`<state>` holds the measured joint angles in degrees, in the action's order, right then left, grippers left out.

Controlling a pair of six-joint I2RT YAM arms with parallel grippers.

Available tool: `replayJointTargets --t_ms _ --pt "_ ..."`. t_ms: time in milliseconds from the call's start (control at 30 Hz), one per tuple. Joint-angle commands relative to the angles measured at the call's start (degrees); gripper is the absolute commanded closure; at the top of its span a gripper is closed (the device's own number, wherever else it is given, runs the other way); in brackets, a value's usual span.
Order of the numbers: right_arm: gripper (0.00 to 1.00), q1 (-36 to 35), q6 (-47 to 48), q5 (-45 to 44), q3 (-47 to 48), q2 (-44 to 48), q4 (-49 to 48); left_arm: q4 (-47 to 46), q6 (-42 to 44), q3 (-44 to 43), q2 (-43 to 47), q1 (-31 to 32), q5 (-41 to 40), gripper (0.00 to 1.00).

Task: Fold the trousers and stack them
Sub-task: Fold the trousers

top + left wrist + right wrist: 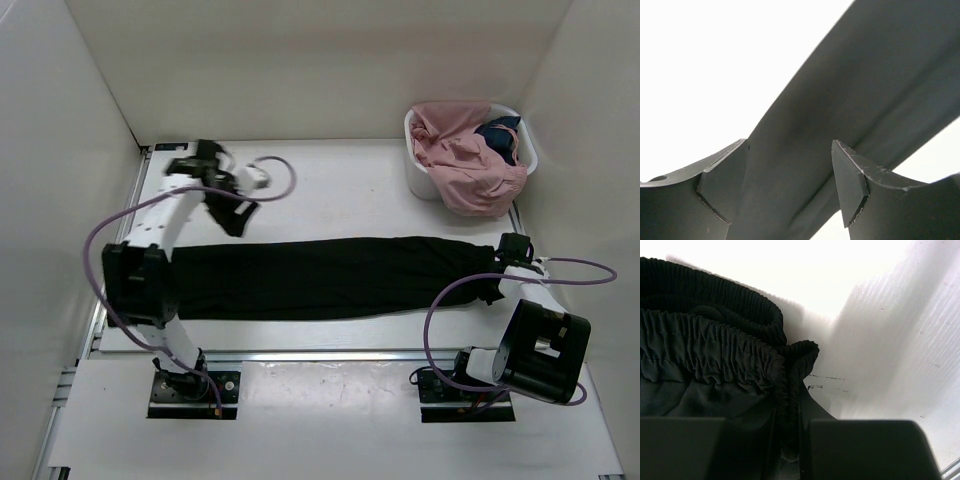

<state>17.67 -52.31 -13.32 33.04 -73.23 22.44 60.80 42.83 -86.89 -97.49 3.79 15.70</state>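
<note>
The black trousers [330, 278] lie stretched in a long band across the table, legs to the left and waist to the right. My right gripper [500, 272] sits at the waist end. In the right wrist view it [788, 432] is shut on a fold of the gathered elastic waistband [715, 350]. My left gripper [238, 218] hangs above the far edge of the leg end. In the left wrist view it [790, 175] is open, with its fingers [850, 180] wide apart and smooth black trouser cloth [865, 90] below them, not pinched.
A white basket [415, 165] stands at the back right, holding a pink garment [465, 165] and a small dark blue garment [500, 135]. White walls close in the table on the left, back and right. A metal rail [330, 355] runs along the near edge.
</note>
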Motion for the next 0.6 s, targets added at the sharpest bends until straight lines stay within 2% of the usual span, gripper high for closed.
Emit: replayJointTargets --t_ms 0,100,200,333,467,567 --pt "1.00 0.0 1.0 1.5 -2.1 -1.7 3.6 3.6 -4.8 -0.4 -5.2 15.3 8.5 0.22" --pt "1.00 0.0 2.1 1.0 -2.1 -0.3 4.2 2.1 -6.4 -4.8 -12.3 23.6 12.6 0.22" --pt "1.00 0.0 2.7 0.5 -2.1 0.7 5.2 1.6 -6.4 -7.8 -15.2 29.8 15.3 0.20" --pt "1.00 0.0 3.2 -0.1 -2.1 1.3 5.8 -0.3 -7.0 -8.4 -19.0 35.5 13.4 0.17" --pt "1.00 0.0 3.2 -0.7 -2.1 2.4 5.8 -0.9 -8.3 -6.6 -21.9 37.3 11.2 0.17" --pt "1.00 0.0 3.2 -1.2 -2.1 2.4 5.8 -1.4 -9.3 -5.2 -22.6 37.9 11.2 0.23"
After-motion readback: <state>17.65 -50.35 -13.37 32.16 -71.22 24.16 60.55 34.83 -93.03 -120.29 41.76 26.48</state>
